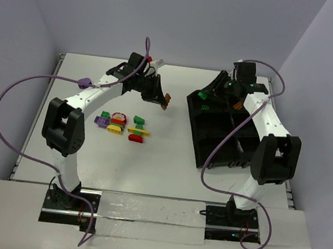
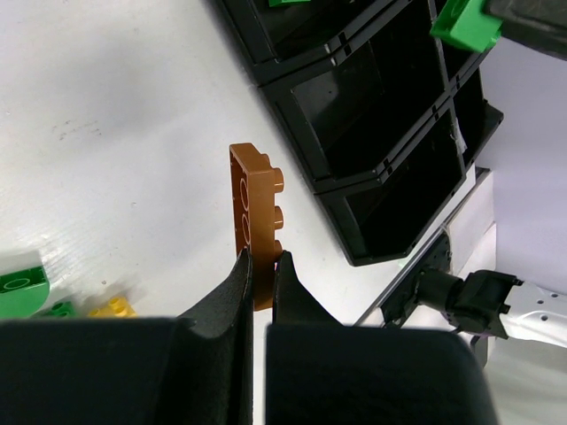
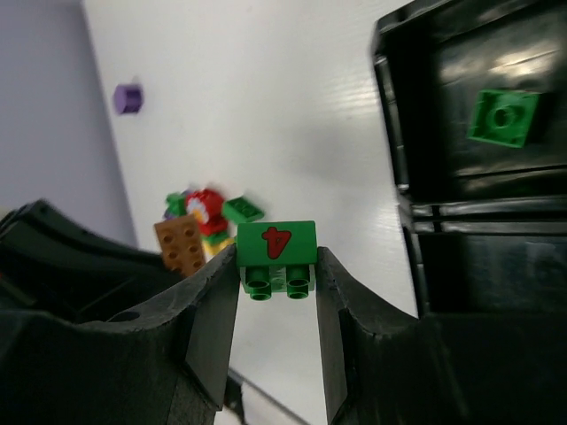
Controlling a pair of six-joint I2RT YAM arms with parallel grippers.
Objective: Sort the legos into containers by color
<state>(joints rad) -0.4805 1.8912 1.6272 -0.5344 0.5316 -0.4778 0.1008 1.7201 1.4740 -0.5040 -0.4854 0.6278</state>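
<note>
The left gripper [image 2: 263, 266] is clenched on one end of an orange brick [image 2: 255, 212], above the table [image 2: 115, 133] just left of the tray [image 1: 194, 128]. The right gripper [image 3: 277, 274] grasps a green brick [image 3: 276, 243] at the tray's far left corner, near a compartment holding a flat green brick [image 3: 503, 118]. Loose bricks [image 1: 123, 125] lie farther left of the tray.

Orange-brown brick [image 2: 257, 226]: plain, one colour throughout. Green brick [image 3: 275, 252]: red mark printed on one face (shape unclear). Tray [image 1: 214, 138]: glossy black. Square brick [image 3: 503, 118] in it: green. Loose bricks [image 1: 118, 120]: purple, yellow, red, green. Table [image 1: 160, 173]: white.
</note>
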